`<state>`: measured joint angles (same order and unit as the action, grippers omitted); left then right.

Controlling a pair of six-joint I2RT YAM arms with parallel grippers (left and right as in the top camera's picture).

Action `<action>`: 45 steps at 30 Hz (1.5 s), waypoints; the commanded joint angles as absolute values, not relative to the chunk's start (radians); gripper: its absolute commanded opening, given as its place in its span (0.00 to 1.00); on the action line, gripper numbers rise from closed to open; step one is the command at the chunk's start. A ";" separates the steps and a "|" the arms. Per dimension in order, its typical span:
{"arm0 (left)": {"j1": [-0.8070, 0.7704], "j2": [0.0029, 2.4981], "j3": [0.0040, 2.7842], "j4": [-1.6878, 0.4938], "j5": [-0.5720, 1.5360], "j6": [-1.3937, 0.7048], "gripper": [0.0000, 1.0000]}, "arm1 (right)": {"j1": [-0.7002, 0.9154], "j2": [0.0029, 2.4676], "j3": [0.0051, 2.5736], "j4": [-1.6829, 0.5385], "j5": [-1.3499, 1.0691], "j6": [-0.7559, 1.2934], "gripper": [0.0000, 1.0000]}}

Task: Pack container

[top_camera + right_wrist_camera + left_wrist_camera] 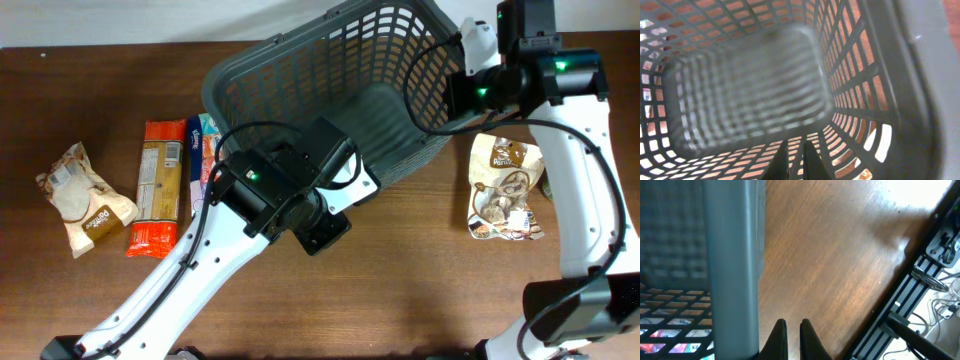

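Note:
The container is a large dark grey lattice basket [330, 70], tipped at an angle at the top middle of the table. My left gripper [325, 232] sits at its near rim. In the left wrist view its fingers [793, 340] are nearly together with nothing between them, right beside the grey rim [732, 255]. My right gripper [445, 95] reaches in over the basket's right side. In the right wrist view its fingers [796, 162] are close together and empty inside the basket [740, 90], above the lattice wall.
On the left lie a brown and white snack bag [85, 200], an orange box [160, 185] and a blue packet [205, 150], which also shows through the lattice [670, 347]. A brown snack bag [505, 185] lies at the right. A metal frame [920, 280] borders the table.

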<state>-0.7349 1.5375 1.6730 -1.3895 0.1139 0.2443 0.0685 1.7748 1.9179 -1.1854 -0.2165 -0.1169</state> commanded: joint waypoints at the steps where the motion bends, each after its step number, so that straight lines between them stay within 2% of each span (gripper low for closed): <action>1: -0.737 1.543 1.637 -1.369 0.049 0.264 0.02 | 0.078 1.778 1.934 -1.190 -0.193 -0.123 0.04; 13: -0.728 1.546 1.588 -1.282 -0.062 0.264 0.02 | 0.078 1.777 1.934 -1.253 -0.167 -0.123 0.04; 27: -0.556 1.557 1.588 -1.223 -0.057 0.264 0.02 | 0.078 1.777 1.934 -1.291 -0.168 -0.089 0.04; 45: -0.470 1.641 1.588 -1.157 -0.056 0.281 0.02 | 0.078 1.766 1.936 -1.319 -0.171 -0.101 0.04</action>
<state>-0.4900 1.6367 1.5909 -1.1557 -0.0422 0.2699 0.0723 1.7775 1.9224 -1.3231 -0.1871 -0.1013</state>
